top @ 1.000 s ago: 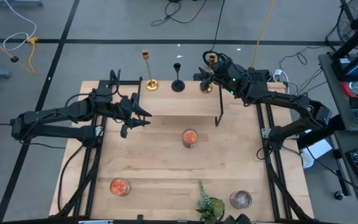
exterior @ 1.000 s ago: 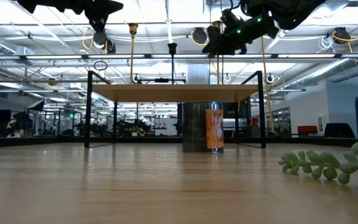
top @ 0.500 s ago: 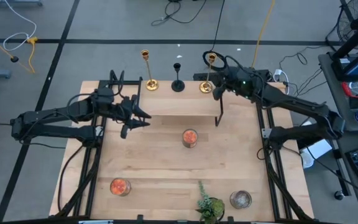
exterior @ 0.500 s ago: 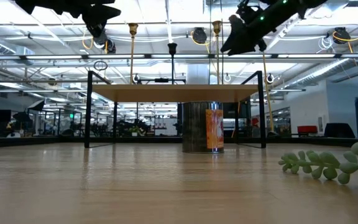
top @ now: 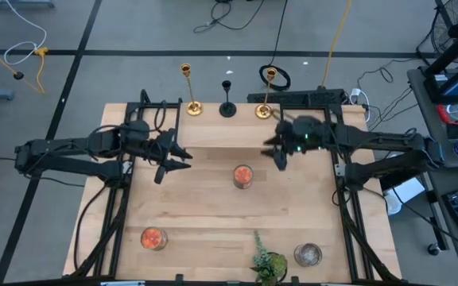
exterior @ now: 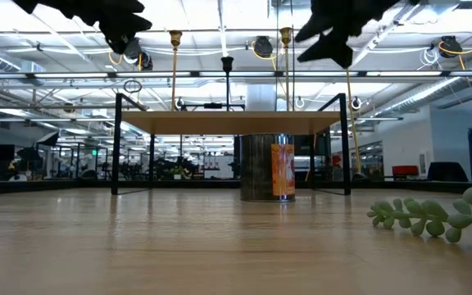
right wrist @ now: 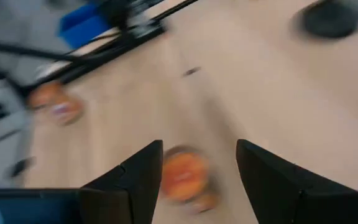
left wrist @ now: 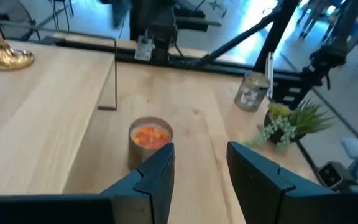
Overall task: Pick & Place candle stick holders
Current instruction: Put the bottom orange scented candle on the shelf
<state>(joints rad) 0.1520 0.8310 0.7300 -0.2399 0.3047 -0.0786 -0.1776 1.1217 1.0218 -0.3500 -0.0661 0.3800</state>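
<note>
Three candlestick holders stand upright on their round bases along the far edge of a raised wooden shelf [top: 229,131]. They are a gold one [top: 189,94] on the left, a shorter black one [top: 227,101] in the middle and a gold one [top: 266,94] on the right. They also show in the low view: the left gold one [exterior: 174,74], the black one [exterior: 227,82] and the right gold one [exterior: 286,70]. My left gripper [top: 183,152] hovers open and empty above the shelf's left near corner. My right gripper [top: 275,152] hovers open and empty at the shelf's right near corner, clear of the right gold holder.
An orange jar candle [top: 243,175] stands mid-table just in front of the shelf, between the two grippers. It also shows in the left wrist view [left wrist: 149,138]. Another orange jar [top: 153,237], a small green plant [top: 267,260] and a grey jar [top: 308,254] stand near the front edge.
My right gripper has drawn away from the right gold holder, going toward the table's near edge, past the shelf's right end. The holder has stayed upright on the shelf. My left arm has kept nearly still.
</note>
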